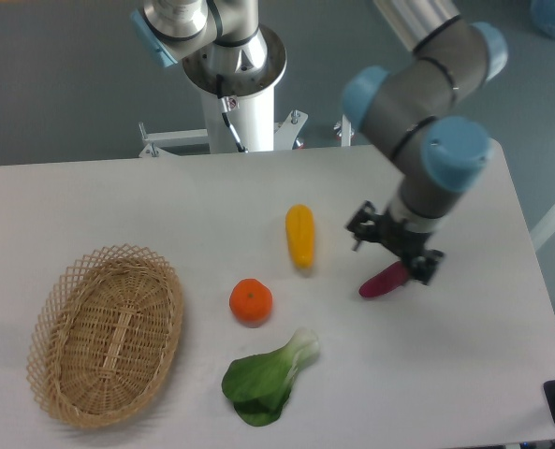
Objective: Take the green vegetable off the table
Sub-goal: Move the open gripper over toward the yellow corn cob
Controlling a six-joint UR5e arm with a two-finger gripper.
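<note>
The green vegetable (266, 379), a bok choy toy, lies flat on the white tabletop (118, 196), near the front edge, just below the orange (251, 301) and to the right of the wicker basket (106, 333). Nothing holds it, so the whole pickup is left to do. The pincer (395, 249) hangs above the purple vegetable (380, 282), well apart from the bok choy; its fingers are apart. The arm bends down from the upper right.
</note>
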